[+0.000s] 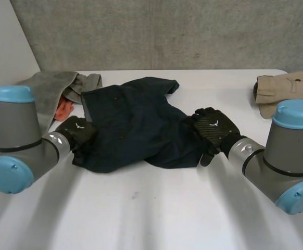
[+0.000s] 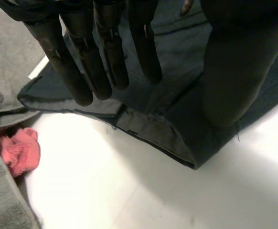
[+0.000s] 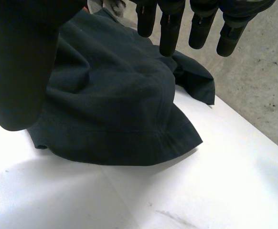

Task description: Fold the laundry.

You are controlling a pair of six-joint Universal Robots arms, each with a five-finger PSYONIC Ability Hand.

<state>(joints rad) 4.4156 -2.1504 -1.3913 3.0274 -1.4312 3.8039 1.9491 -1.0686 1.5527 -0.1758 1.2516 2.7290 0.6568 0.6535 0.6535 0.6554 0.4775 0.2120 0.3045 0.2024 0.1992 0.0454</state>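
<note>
A dark navy garment [image 1: 136,122] lies crumpled in the middle of the white table. My left hand [image 1: 77,130] is at its left edge, near the hem. In the left wrist view its fingers [image 2: 81,67] hang straight above the folded hem of the garment [image 2: 177,119], thumb apart, holding nothing. My right hand [image 1: 213,127] is at the garment's right edge. In the right wrist view its fingers [image 3: 167,28] are straight above the bunched cloth [image 3: 110,109], and the thumb stands wide of them without gripping.
A grey cloth pile [image 1: 52,88] and a pink cloth [image 1: 64,109] lie at the back left; the pink cloth [image 2: 19,150] sits close to my left hand. A beige garment [image 1: 287,88] rests at the back right. The table's front half is bare white [image 1: 151,208].
</note>
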